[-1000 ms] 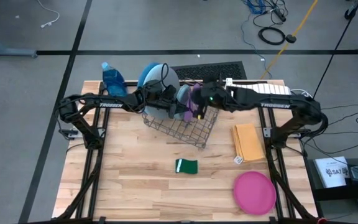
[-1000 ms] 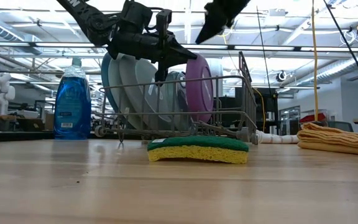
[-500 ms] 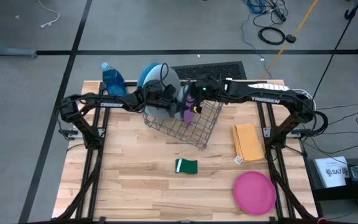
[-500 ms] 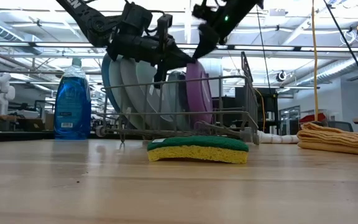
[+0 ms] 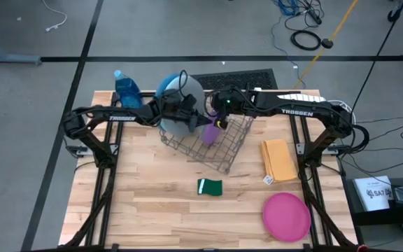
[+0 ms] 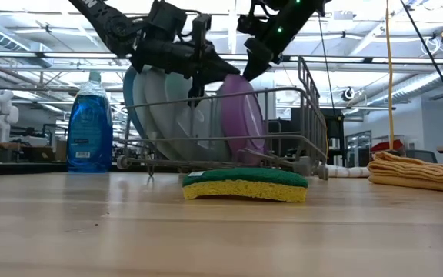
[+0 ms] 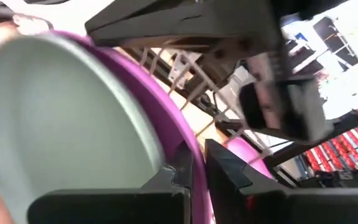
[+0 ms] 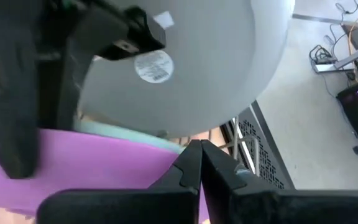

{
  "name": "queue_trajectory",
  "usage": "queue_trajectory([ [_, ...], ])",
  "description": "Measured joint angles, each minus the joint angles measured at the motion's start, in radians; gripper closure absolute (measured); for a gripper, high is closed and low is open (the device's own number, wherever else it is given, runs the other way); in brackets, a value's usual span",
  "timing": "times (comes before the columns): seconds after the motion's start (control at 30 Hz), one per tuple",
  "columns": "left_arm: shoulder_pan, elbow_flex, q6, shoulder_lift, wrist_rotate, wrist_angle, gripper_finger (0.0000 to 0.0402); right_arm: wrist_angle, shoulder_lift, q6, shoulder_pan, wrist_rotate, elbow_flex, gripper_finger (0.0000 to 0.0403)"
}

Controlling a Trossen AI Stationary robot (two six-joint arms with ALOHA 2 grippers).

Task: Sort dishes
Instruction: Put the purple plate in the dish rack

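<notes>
The grey wire rack (image 5: 222,159) holds four plates on edge. Deep-blue (image 6: 129,104) and pale-blue (image 6: 151,108) stand at its far-left end, then the teal plate (image 7: 67,130), then the purple plate (image 6: 241,115), which leans. The pink plate (image 5: 286,215) lies flat near the table's near right corner. My left gripper (image 7: 199,177) reaches over the rack from the left and is shut on the purple plate. My right gripper (image 8: 199,163), shut, comes from the right to the same plate's top. My left gripper pinches the purple plate's upper rim (image 7: 194,158) between its two fingers, coming level from the table's left. The plate leans, its lower edge down in the rack. My right gripper's shut fingertips (image 6: 248,69) meet the purple plate's top edge (image 6: 241,77), slanting down from the right; I cannot tell whether they press it.
A blue soap bottle (image 5: 126,87) stands at the far left of the table. A green-and-yellow sponge (image 5: 210,187) lies in front of the rack, and a folded yellow cloth (image 5: 280,159) lies to the right. Bare wood fills the near left.
My right gripper has moved left and down over the rack to the purple plate's top. The plate has tipped from upright to leaning left, its lower edge staying in the rack.
</notes>
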Motion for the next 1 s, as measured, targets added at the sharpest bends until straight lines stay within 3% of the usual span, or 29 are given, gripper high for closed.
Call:
queue_trajectory([
  [0.53,-0.004,0.005,0.009,-0.202,0.019,-0.068,0.0371,-0.018,0.004,0.024,-0.008,0.015,-0.003,0.0402],
  [0.73,-0.047,0.011,0.113,-0.184,-0.041,-0.146,0.0335,-0.024,0.007,0.027,-0.007,-0.004,-0.006,0.0402],
  [1.0,-0.069,0.011,0.109,-0.165,-0.098,-0.126,0.0277,-0.009,0.006,0.031,0.006,-0.015,-0.006,0.0402],
])
